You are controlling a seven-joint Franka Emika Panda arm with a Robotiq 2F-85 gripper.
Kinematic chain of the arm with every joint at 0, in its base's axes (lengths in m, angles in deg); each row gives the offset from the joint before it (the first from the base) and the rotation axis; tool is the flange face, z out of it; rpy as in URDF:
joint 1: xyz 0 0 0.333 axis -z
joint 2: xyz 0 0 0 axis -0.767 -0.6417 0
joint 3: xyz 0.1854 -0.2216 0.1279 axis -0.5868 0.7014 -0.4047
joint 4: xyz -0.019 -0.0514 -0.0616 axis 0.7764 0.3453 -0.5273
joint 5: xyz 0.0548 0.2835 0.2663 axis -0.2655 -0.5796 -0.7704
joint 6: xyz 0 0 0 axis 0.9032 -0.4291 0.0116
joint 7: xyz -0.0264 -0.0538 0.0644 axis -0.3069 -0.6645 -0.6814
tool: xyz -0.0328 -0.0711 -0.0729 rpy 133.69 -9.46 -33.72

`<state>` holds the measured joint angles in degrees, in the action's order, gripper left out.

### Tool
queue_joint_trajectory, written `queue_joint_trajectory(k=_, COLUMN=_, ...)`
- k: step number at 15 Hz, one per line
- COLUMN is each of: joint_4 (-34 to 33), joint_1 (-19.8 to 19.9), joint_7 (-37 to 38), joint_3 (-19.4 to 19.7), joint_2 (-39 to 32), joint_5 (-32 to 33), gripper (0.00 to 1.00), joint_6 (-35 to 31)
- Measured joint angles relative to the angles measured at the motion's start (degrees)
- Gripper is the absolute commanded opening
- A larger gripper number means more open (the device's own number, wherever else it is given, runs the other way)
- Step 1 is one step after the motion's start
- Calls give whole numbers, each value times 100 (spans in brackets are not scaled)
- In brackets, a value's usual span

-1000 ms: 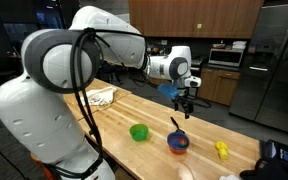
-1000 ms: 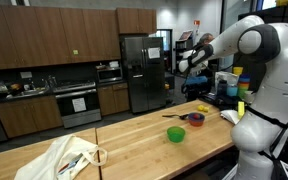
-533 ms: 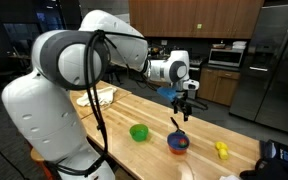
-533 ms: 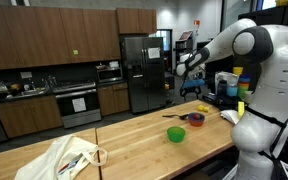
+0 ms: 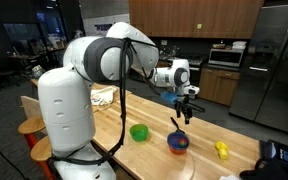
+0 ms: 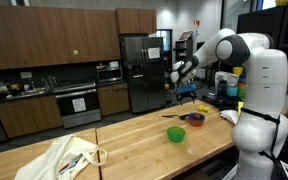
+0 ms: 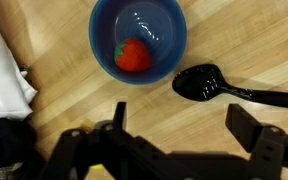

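Note:
My gripper hangs open over the wooden counter with nothing between its fingers. In the wrist view a blue bowl lies just ahead of it, with a red strawberry-like piece inside. A black spoon lies on the wood beside the bowl, its handle running off to the right. In both exterior views the gripper is raised well above the blue bowl and the spoon.
A green bowl stands on the counter near the blue one. A small yellow object lies further along. A crumpled white cloth sits at the other end. Kitchen cabinets and a fridge stand behind.
The arm's big links have swung round, changing its pose. The gripper has dropped slightly and stays open above the blue bowl. The objects have not moved.

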<state>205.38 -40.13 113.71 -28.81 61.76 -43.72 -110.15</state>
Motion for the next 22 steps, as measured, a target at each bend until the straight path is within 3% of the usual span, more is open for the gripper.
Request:
queue_joint_trajectory(k=7, joint_4=-574, joint_1=-148, joint_7=245, joint_3=152, joint_2=-647, joint_5=33, gripper=100, joint_6=62)
queue_joint_trajectory(k=22, joint_4=-594, joint_1=-184, joint_7=220, joint_3=219, joint_2=-685, joint_5=27, gripper=100, joint_6=90)
